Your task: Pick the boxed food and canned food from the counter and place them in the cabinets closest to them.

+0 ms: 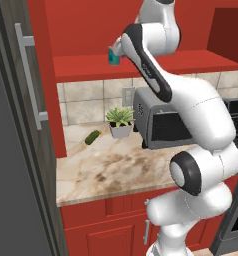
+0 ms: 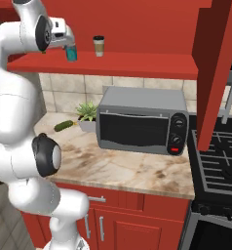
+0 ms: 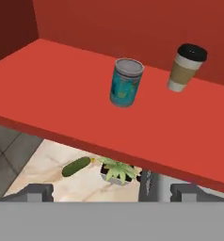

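- The two-finger gripper (image 3: 111,190) stands with its jaws spread wide and nothing between them; the small dark fingertips (image 3: 38,192) sit far apart, level with the front edge of the shelf.
- Straight ahead of it, apart from both fingers, the squat teal-blue can with a silvery top rim (image 3: 126,83) stands upright on the red shelf inside the open glossy red wall cabinet (image 3: 62,89). It looks let go and set far enough back from the edge to stay put, so I judge this half of the task done.
- Just beyond and to one side of the can stands a tan paper cup with a dark lid (image 3: 185,67) (not a task thing), near the can but not touching it.
- Below the gripper, under the shelf edge, lies the beige marbled stone counter (image 1: 116,165) with a green cucumber (image 3: 76,166) and a small potted plant in a white pot (image 3: 117,172) just beside each other.
- Further off on that counter sits a grey toaster oven (image 2: 142,119).
- The narrow boxed food is probably hidden behind the arm or outside these views; I cannot place it, and fetching it is presumably the next job.
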{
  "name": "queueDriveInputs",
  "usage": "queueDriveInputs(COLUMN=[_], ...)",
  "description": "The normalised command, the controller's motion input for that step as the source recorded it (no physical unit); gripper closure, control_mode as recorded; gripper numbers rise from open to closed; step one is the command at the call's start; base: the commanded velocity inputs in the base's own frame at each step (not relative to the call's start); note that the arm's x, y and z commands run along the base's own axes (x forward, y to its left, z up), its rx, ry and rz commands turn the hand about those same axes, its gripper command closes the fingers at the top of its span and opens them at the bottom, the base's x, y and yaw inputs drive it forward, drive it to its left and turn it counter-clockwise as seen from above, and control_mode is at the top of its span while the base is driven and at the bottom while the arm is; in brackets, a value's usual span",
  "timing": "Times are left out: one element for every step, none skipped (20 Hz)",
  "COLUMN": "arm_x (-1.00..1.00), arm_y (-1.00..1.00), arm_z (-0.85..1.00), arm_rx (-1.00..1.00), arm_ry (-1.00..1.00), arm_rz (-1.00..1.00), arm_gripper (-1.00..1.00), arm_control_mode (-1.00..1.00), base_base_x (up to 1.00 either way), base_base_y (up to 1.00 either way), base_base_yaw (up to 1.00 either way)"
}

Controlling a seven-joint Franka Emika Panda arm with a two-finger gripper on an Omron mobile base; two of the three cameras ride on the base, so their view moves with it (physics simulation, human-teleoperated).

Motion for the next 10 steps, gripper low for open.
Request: queueDriveInputs(arm_x=[-1.00, -1.00, -1.00, -0.89, -0.86, -0.84, -0.80, -0.79, -0.79, -0.79], arm_y=[-0.34, -0.35, -0.30, -0.28, -0.27, -0.26, -0.22, -0.22, -0.22, -0.22], arm_z=[-0.06, 0.00, 0.00, 0.00, 0.00, 0.00, 0.04, 0.03, 0.03, 0.04], arm_rx=[0.13, 0.15, 0.18, 0.21, 0.22, 0.21, 0.17, 0.15, 0.14, 0.13], arm_ry=[-0.24, -0.25, -0.28, -0.33, -0.35, -0.36, -0.38, -0.38, -0.36, -0.35], arm_rz=[0.00, 0.00, 0.00, 0.00, 0.00, 0.00, 0.00, -0.01, -0.02, -0.02], arm_gripper=[-1.00, -1.00, -1.00, -1.00, -1.00, -1.00, -1.00, -1.00, -1.00, -1.00], arm_control_mode=[-1.00, -1.00, -1.00, -1.00, -1.00, -1.00, -1.00, -1.00, -1.00, -1.00], base_base_x=[0.00, 0.00, 0.00, 0.00, 0.00, 0.00, 0.00, 0.00, 0.00, 0.00], base_base_y=[0.00, 0.00, 0.00, 0.00, 0.00, 0.00, 0.00, 0.00, 0.00, 0.00], base_base_yaw=[0.00, 0.00, 0.00, 0.00, 0.00, 0.00, 0.00, 0.00, 0.00, 0.00])
